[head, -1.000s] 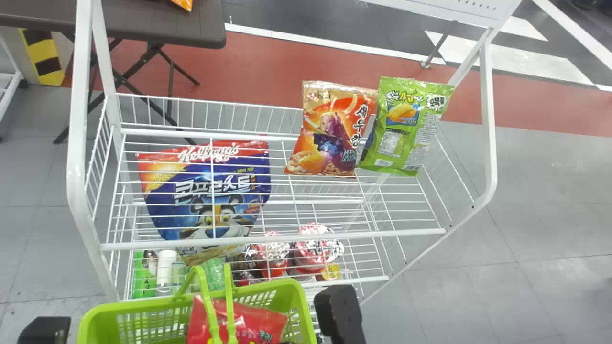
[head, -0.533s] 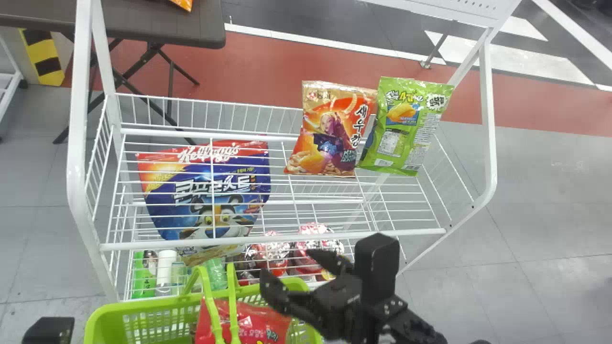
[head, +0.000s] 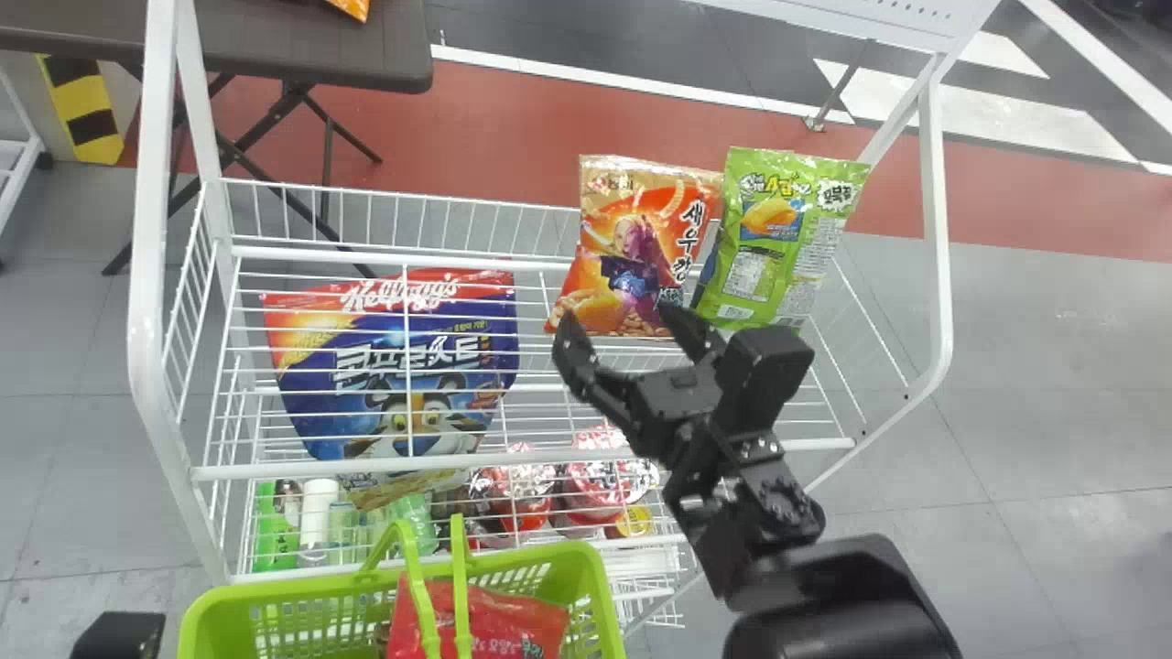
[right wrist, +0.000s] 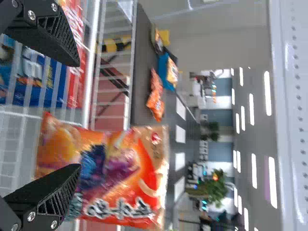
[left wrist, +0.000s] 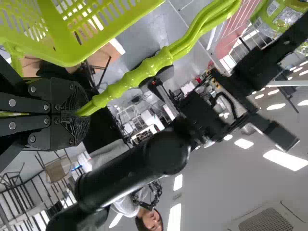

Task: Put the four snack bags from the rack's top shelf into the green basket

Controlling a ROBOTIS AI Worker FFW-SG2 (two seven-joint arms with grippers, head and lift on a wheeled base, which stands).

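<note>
Orange-and-tan snack bag (head: 632, 233) is seen upright at the back edge of the rack's top shelf (head: 275, 469), right of that edge's middle. Just beside it, towards the back right corner, a green snack bag (head: 778, 238) is propped upright. The right pincer (head: 615, 313) is held wide, its fingers well parted, at the foot of the orange-and-tan bag; nothing is gripped between them. In the right wrist view, one finger is seen across part of that bag, though whether contact is made cannot be told.

Through the wires of the top shelf's left half, a large blue cereal bag (head: 394, 384) can be seen, with red-and-white cups (head: 600, 485) lower down, nearer the shelf's front edge in the head view.

The green basket (head: 302, 584) is placed at the front left of the rack, and a red snack bag (head: 526, 622) is contained in it, behind the raised handles (head: 421, 604). By the left pincer (head: 119, 636), closed narrow in the left wrist view, the handles are gripped
</note>
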